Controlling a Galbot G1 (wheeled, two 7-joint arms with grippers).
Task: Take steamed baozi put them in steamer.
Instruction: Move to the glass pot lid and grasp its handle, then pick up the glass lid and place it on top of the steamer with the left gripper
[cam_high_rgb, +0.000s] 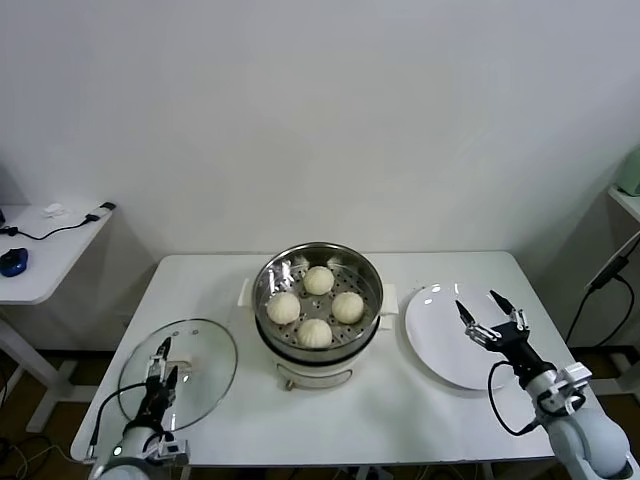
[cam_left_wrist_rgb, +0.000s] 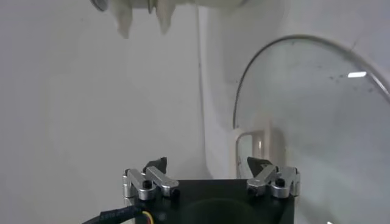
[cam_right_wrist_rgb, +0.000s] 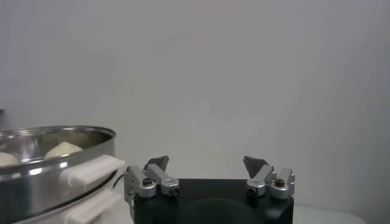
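A white counter (cam_high_rgb: 400, 410) is carrying the whole arrangement, and the items are being listed from largest to smallest. At its centre the steamer (cam_high_rgb: 318, 345) is standing on its white electric base, its steel pot open at the top. To the right, just beside the steamer's handle, a flat white plate (cam_high_rgb: 440, 345) is lying bare; to the near left a round glass lid (cam_high_rgb: 205, 350) is resting flat on the counter. All four steamed baozi (cam_high_rgb: 315, 332) are sitting inside the steamer on the perforated floor, arranged in a diamond with neighbouring buns touching or nearly so. The right pincer (cam_high_rgb: 490, 312) is hovering over the right part of the plate with its jaws standing wide apart and nothing between them; the left pincer (cam_high_rgb: 164, 360) is hanging over the glass lid, likewise spread open and empty. The governing relation is that the buns are lying left and slightly far of the right pincer, and right and far of the left pincer; being domes, they are offering no long axis to align with. Neither arm appears clearly nearer. Judging from the bare plate and the filled basket, the transfer is looking not yet begun, with no bun lying outside the pot.
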